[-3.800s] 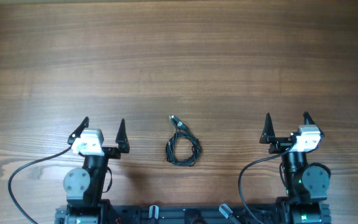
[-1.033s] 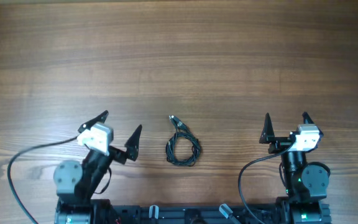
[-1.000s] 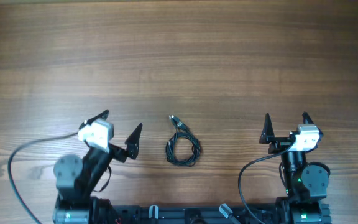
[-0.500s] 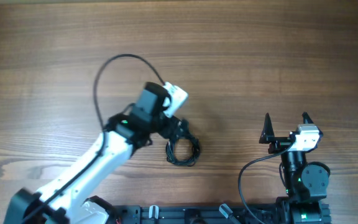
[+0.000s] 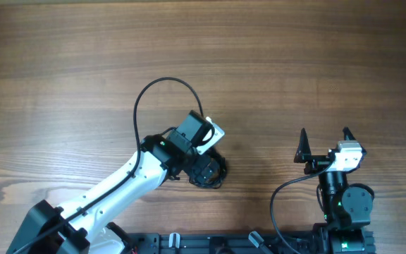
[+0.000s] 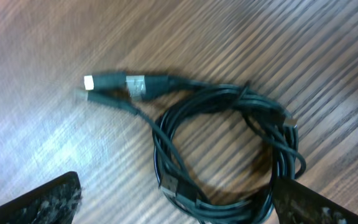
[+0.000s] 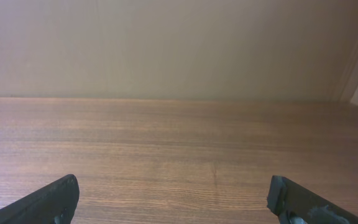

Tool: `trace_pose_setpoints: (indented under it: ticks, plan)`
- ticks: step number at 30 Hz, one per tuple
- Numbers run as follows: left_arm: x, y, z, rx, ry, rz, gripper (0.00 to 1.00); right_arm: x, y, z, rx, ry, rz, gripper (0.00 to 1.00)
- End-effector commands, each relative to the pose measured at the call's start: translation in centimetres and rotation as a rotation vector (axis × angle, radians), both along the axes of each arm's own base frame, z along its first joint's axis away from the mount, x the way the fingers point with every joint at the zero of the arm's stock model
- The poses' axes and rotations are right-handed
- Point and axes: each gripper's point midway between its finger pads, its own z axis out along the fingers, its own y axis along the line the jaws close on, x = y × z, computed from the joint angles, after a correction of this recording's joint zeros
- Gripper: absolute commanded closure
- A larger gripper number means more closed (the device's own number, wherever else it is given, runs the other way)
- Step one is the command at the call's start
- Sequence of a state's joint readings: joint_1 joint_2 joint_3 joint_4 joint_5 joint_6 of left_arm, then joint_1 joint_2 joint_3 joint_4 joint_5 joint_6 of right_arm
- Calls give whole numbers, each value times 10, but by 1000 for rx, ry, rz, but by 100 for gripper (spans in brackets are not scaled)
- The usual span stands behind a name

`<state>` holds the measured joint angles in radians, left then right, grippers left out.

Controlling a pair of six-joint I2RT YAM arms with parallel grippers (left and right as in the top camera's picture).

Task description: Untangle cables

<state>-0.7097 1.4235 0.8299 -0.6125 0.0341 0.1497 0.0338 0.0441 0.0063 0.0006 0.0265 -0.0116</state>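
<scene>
Left gripper [image 6: 178,202] hung right over the cables [image 6: 253,107], jaws spread wide with nothing between them, a finger at each lower corner of the wrist view and the coil lying across the gap. From overhead, that bundle sat on the table [image 5: 294,56] just below centre, half hidden under the wrist. The right gripper [image 5: 325,141] sat at lower right, jaws apart too, empty and well away. Here was the danger: the coil looked tight and many-stranded, so a pinch across it would likely take every loop and lift the knot unopened. The plug ends [image 6: 114,82] poked out at upper left; dragging there could cinch the loops tighter.
</scene>
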Motion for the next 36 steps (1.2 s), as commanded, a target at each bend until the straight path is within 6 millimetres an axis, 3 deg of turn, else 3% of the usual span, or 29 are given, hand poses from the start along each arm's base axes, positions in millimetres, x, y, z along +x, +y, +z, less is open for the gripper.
trace_pose_setpoints:
  ticks: [1,5,9,15,18,19,21,23,33,36]
  plan:
    - [-7,-7,-4,-53,83,61,0,0,2,2,15,-8,11,0]
    - [-9,-11,-3,-74,95,50,0,0,2,2,15,-8,11,0]
    - [12,-20,2,-105,8,62,0,0,2,2,15,-8,11,0]
    - [19,-5,-38,9,54,101,0,0,2,2,16,-8,11,0]
    - [18,-4,-39,15,60,101,0,0,2,2,15,-8,11,0]
    - [17,-4,-40,17,61,99,9,0,2,2,15,-8,11,0]
    - [17,-3,-41,20,64,99,14,0,2,2,15,-8,11,0]
    - [16,-2,-42,26,65,100,29,0,2,2,15,-8,11,0]
    - [15,6,-61,94,84,88,39,0,2,2,15,-8,11,0]
    - [16,6,-61,92,82,88,53,0,2,2,15,-8,11,0]
